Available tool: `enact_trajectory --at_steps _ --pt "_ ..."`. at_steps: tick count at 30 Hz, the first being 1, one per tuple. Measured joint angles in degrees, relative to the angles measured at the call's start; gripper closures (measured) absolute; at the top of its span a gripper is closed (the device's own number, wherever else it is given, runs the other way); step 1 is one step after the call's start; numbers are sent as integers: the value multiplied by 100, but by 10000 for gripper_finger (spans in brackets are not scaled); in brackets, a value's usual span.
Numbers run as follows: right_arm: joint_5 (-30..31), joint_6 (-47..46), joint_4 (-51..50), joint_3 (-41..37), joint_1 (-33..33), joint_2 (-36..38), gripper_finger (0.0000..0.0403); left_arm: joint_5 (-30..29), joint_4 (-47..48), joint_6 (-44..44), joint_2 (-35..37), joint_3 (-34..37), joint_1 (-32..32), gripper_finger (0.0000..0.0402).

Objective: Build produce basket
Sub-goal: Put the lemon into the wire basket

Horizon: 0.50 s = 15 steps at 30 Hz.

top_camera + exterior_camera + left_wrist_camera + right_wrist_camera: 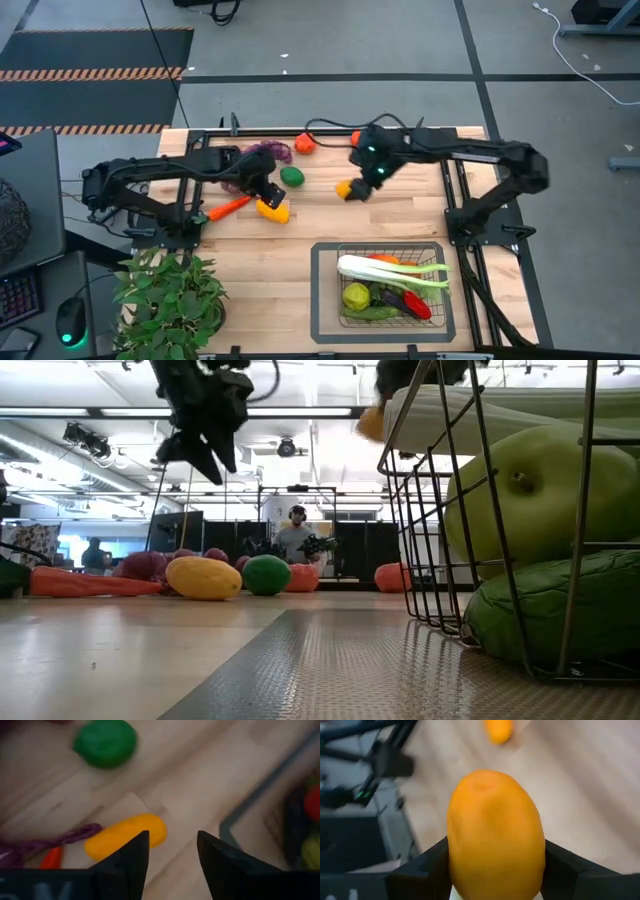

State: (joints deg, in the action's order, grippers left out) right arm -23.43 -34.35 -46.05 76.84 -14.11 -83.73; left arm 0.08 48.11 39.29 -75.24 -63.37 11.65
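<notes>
Above mid-table, your right gripper [352, 187] is gripping an orange fruit [495, 835], fingers clamped on both of its sides, holding it off the wood. Your left gripper [266, 192] is hovering over the yellow pepper [273, 210] with fingers parted, grasping nothing. Basket [325, 300] is sitting at the table's near edge on your right arm's side, holding a leek [390, 272] and other produce. Lime [292, 176], carrot [230, 208] and grapes [262, 155] are lying loose near the left gripper.
</notes>
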Motion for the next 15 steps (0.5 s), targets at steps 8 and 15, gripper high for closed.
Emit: enact_trajectory --at_steps 8,15 --pt "93 -606 -649 4 1285 856 172 463 565 -2453 -751 0 -261 229" --pt "812 -1258 -777 4 2665 982 172 -15 1247 -4514 -1243 0 -660 196"
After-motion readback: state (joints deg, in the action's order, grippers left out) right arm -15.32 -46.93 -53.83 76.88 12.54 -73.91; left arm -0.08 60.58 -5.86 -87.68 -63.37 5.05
